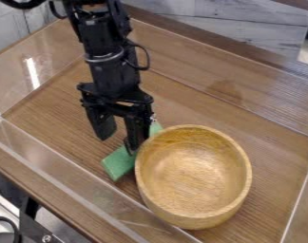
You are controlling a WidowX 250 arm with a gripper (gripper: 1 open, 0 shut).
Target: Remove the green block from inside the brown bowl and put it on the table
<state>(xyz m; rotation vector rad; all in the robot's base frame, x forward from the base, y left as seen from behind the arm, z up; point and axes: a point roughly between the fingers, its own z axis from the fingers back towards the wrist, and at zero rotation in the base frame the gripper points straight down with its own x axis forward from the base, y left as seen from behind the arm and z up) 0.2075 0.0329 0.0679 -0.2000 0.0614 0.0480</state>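
Observation:
The green block [121,162] lies on the table [240,100], touching or almost touching the left rim of the brown bowl [194,177]. The bowl's hollow is empty. My black gripper [120,134] points down just above the block, open, its two fingers spread apart with nothing between them. The block's middle sits by the right fingertip.
Low clear acrylic walls [67,176] border the tabletop along the front and left. The black arm [100,43] rises toward the upper left. Bare wood lies behind and to the right of the bowl.

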